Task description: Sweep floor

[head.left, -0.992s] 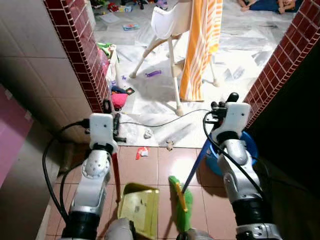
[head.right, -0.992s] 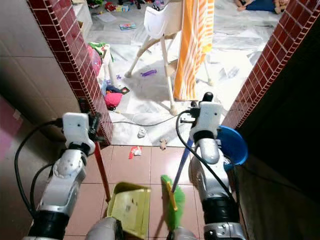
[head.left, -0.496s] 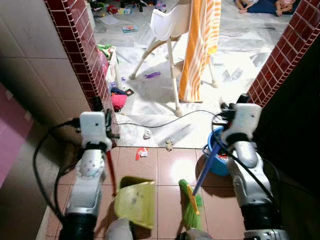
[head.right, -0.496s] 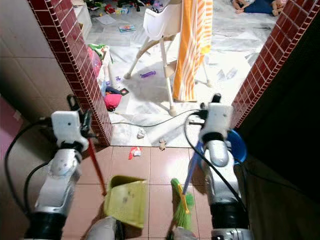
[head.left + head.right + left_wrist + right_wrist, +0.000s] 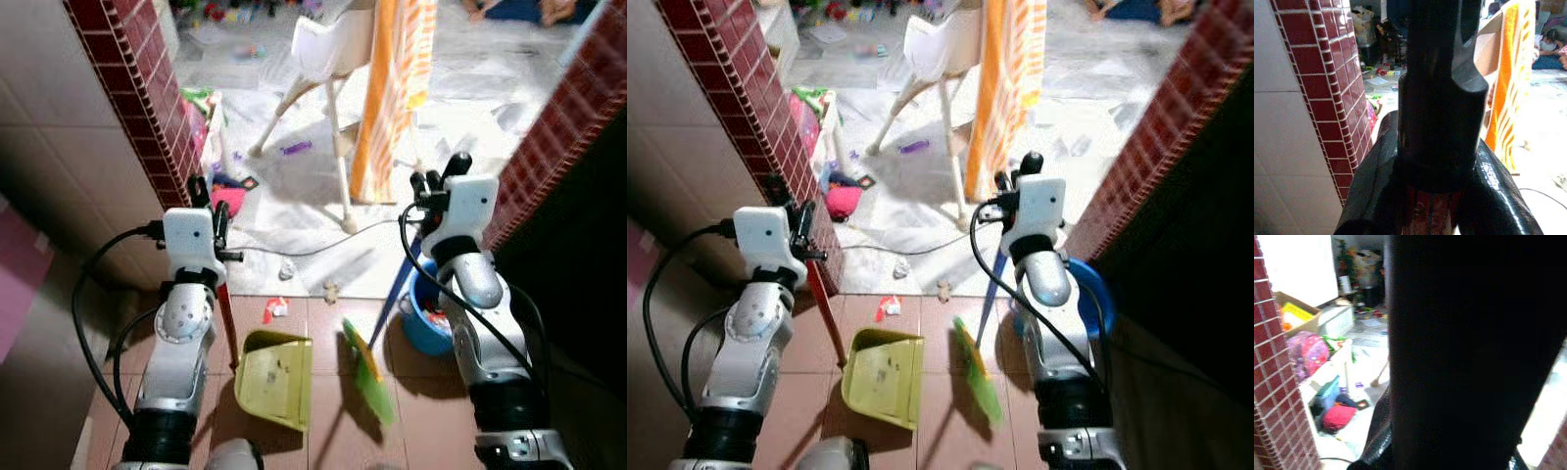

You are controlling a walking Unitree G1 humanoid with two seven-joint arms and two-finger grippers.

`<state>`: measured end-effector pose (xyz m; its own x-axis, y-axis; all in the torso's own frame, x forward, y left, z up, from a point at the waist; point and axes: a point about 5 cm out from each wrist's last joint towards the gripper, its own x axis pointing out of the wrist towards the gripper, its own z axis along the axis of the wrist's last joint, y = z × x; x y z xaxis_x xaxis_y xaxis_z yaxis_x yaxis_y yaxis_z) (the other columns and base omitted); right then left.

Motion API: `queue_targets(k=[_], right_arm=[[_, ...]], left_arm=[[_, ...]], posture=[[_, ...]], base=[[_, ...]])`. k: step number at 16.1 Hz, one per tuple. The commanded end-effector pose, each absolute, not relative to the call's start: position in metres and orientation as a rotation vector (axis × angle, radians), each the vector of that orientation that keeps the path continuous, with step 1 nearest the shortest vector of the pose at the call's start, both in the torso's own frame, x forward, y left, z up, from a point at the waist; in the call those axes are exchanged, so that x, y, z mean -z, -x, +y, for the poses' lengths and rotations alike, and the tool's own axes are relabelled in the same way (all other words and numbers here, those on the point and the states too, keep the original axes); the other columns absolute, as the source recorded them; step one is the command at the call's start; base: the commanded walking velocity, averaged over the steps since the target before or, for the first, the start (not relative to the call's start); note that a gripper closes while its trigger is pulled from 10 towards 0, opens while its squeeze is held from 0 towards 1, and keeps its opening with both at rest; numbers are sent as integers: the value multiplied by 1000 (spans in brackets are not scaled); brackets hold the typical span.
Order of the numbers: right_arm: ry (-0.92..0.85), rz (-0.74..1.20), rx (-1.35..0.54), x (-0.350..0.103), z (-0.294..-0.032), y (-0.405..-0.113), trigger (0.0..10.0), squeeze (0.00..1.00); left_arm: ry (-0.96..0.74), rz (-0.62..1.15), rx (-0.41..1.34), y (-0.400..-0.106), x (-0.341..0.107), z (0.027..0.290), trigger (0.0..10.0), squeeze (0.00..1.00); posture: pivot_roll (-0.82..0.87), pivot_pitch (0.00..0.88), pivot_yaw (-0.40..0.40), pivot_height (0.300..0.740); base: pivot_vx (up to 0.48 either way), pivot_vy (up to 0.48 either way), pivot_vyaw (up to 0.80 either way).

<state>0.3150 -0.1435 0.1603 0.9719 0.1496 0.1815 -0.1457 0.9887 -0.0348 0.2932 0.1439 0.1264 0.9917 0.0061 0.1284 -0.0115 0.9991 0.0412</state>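
Left eye view looks down a tiled doorway between two red brick pillars. At about 9 o'clock the left hand (image 5: 208, 201) is closed around the red handle (image 5: 227, 323) of a yellow-green dustpan (image 5: 276, 377), which is held just above the reddish floor tiles (image 5: 323, 431) near 6 o'clock, its mouth toward the broom on the right. The left wrist view shows the black fingers (image 5: 1442, 98) clamped on that red shaft. At about 3 o'clock the right hand (image 5: 438, 182) grips the blue handle (image 5: 400, 289) of a green broom (image 5: 364, 362); the handle slants down toward 7 o'clock and the bristle head hangs tilted above the tiles just beside the dustpan, apart from it. The right wrist view is too dark to tell how tightly those fingers close, though the head views show the handle held.

Small scraps lie along the threshold above the dustpan: a red-and-white wrapper (image 5: 275, 307), a pale crumpled bit (image 5: 287, 267) and a small brown piece (image 5: 332, 288). A black cable (image 5: 323, 243) runs across the pale floor past them. Behind the right arm stands a blue bucket (image 5: 428, 328). Toward 12 o'clock are a white high chair (image 5: 328, 59), an orange-and-white striped cloth (image 5: 392, 88) hanging beside it, a pink bundle (image 5: 230, 196) against the left pillar, and scattered toys
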Motion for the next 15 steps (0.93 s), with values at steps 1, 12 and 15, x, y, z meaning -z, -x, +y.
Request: queue_targets(k=[1, 12, 15], right_arm=[[16, -259, -202, -177, -134, -314, 10000, 0], [58, -332, -242, -198, -131, -321, 10000, 0], [61, -331, -236, -196, -131, -322, 10000, 0]], left_arm=[[-38, -183, -16, -295, -139, 144, 10000, 0], [-5, -214, -38, -299, -151, 141, 10000, 0], [-10, -216, -57, -301, -153, 142, 10000, 0]], posture=[[-69, 48, -9, 740], [-75, 38, -14, 740], [-72, 35, -15, 740]], base=[[458, 0, 0], [448, 0, 0], [411, 179, 0]])
